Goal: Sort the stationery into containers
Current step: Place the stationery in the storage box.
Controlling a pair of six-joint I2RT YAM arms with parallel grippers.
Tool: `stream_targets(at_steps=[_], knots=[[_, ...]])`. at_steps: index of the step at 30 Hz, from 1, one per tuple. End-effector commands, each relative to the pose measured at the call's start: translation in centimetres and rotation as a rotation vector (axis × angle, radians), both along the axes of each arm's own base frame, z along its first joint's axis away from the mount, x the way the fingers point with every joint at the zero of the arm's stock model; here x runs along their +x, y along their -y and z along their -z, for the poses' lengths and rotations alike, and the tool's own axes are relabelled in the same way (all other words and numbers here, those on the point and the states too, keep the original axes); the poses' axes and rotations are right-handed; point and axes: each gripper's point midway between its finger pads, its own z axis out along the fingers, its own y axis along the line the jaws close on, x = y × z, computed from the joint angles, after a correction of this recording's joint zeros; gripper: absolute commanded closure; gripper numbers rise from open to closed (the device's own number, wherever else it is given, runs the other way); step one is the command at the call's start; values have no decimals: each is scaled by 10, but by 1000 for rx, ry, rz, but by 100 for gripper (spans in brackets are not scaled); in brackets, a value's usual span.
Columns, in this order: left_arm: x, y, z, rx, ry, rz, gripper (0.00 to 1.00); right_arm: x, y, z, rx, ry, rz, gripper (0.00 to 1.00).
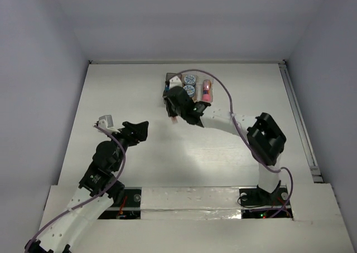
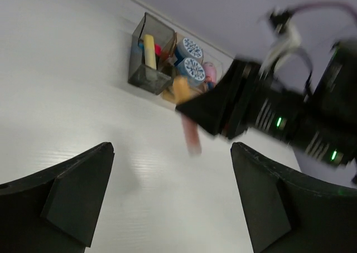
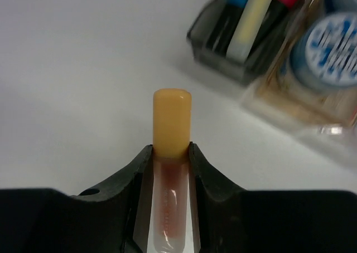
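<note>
My right gripper (image 3: pixel 172 152) is shut on an orange-capped highlighter (image 3: pixel 172 122) with a clear reddish body. It holds the highlighter above the table just in front of the bins (image 1: pixel 174 118). The dark grey bin (image 3: pixel 223 47) holds blue-black, yellow (image 3: pixel 254 13) and pink-black highlighters. The amber bin (image 1: pixel 190 84) holds two blue-and-white tape rolls (image 2: pixel 193 69). The clear bin (image 1: pixel 207 91) holds the pink bottle (image 2: pixel 209 72). My left gripper (image 2: pixel 173 150) is open and empty, low over the bare table, pointing at the bins; it also shows in the top view (image 1: pixel 139 129).
The right arm (image 1: pixel 268 139) arcs from the near right edge across to the bins, its cable looping over them. A white wall borders the table at the back, with a rail along the right side (image 1: pixel 298 119).
</note>
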Motion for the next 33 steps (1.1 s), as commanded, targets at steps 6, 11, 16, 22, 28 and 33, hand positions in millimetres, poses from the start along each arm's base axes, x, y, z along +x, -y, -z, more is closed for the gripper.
stream_targets(at_steps=[6, 11, 16, 22, 28, 33], knots=[[-5, 9, -1, -37, 40, 55, 16, 147, -1, -76, 250, 210, 126, 98], [-10, 5, -7, -59, 72, 50, 16, 199, -5, -74, 308, 218, 138, 95], [-10, 10, -6, -48, 61, 72, 15, 211, -13, -64, 308, 199, 116, 91], [-11, 11, -13, -54, 78, 78, 15, 215, -20, -54, 299, 172, 102, 56], [-10, 10, -17, -59, 92, 74, 14, 204, -11, -72, 329, 198, 110, 40], [-8, 9, -25, -56, 94, 66, 14, 188, 4, -107, 352, 237, 117, 41]])
